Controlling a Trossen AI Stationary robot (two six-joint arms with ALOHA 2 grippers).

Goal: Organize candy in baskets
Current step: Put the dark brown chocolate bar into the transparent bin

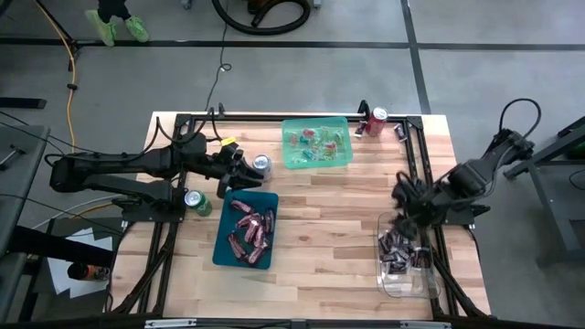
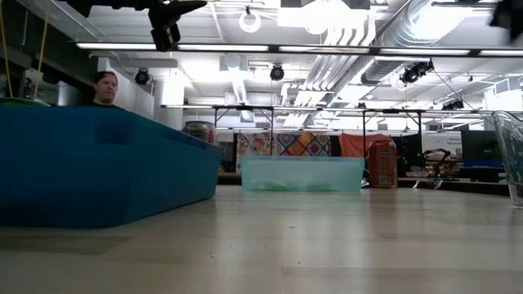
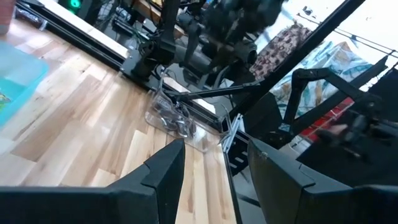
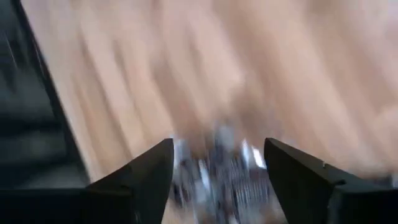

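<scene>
No readable text, brand, number or sign anywhere. Red can [image 2: 381, 162] at the far edge of the worktop [image 2: 327, 245]: markings too small to make out. Candy [image 1: 253, 230] wrappers likewise too small and blurred to read.
</scene>
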